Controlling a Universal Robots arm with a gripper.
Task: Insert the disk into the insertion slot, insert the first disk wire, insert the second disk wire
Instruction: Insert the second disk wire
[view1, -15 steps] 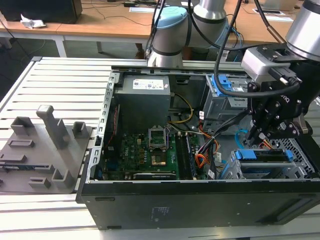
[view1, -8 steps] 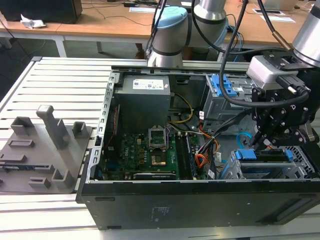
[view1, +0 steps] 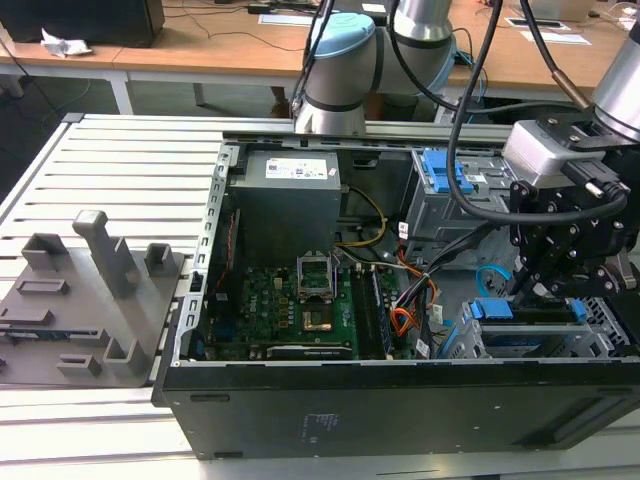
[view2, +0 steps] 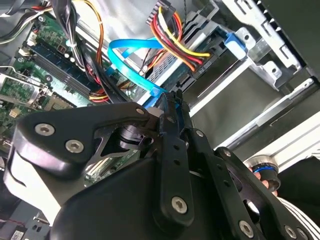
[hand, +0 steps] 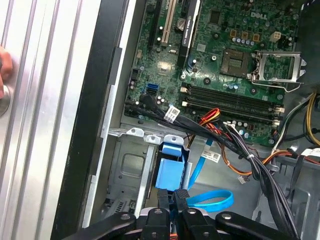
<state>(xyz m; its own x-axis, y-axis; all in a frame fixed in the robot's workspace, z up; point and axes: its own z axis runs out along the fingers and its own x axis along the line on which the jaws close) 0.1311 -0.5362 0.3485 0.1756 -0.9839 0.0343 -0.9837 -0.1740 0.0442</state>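
A wooden desk (view1: 150, 50) stands behind the ribbed grey aluminium worktable (view1: 110, 165).

Matt black metal is seen on the gripper (hand: 172, 196). Just beyond it, the frame (hand: 170, 172) is smooth blue plastic; the cage (hand: 127, 167) beside it is bare sheet metal.

Black cable bundles (hand: 235, 145) and the light-blue cable (hand: 212, 200) crowd the gap beside the drive cage (hand: 127, 170).
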